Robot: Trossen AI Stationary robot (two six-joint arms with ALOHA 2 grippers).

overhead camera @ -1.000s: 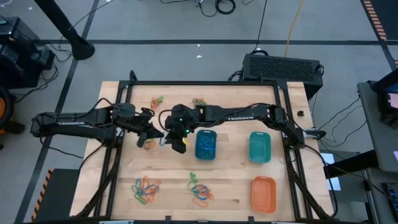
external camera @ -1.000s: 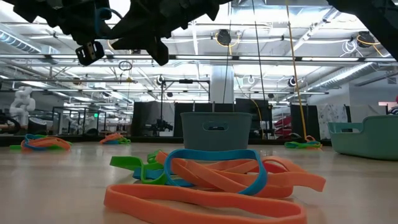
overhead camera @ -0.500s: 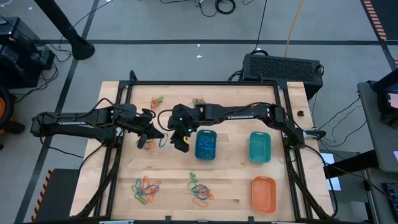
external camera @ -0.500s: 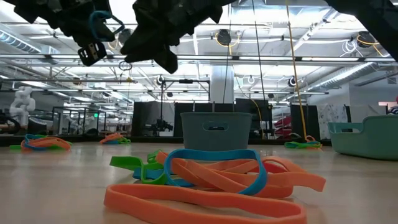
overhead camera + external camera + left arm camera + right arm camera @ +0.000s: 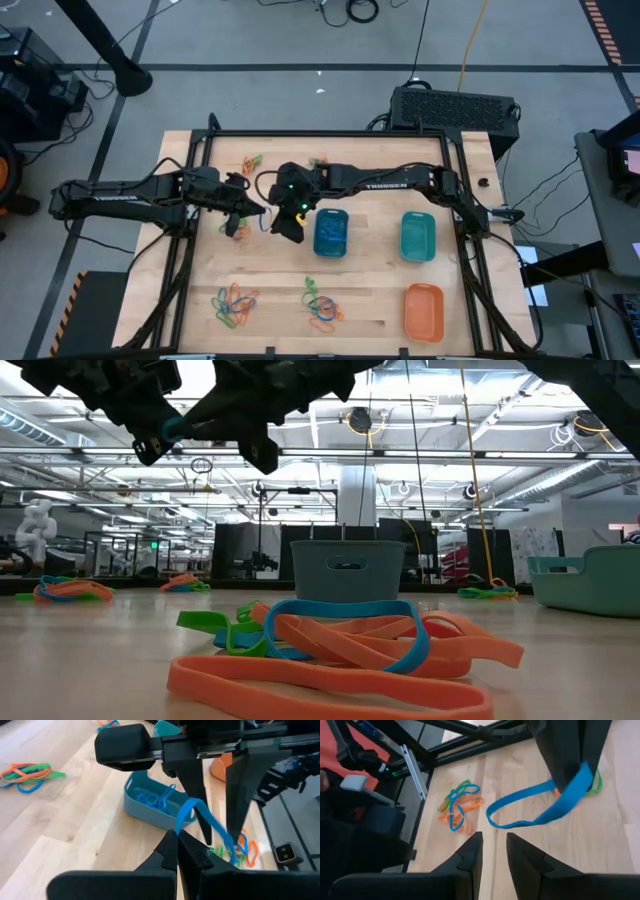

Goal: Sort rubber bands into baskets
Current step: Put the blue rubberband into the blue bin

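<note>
From above, the blue basket [image 5: 331, 232] at centre already holds a tangle of blue bands, while the teal basket [image 5: 417, 237] to its right and the orange basket [image 5: 423, 310] at lower right look empty; mixed piles remain at lower left [image 5: 233, 305], lower centre [image 5: 322, 305] and two small ones near the top [image 5: 251, 161], so most sorting is judged still to do. The left hand [image 5: 238, 214] and right hand [image 5: 289, 224] meet just left of the blue basket. At table level, a heap of orange, blue and green bands [image 5: 340, 650] fills the foreground on the surface, with both hands high at upper left and a blue loop between them. The left wrist view shows the left hand's fingers [image 5: 172, 851] closed on a blue rubber band [image 5: 207, 825], the right hand's fingers standing right in front. The right wrist view shows its own fingers [image 5: 470, 855] slightly apart and empty, the blue band hanging from the opposite hand.
</note>
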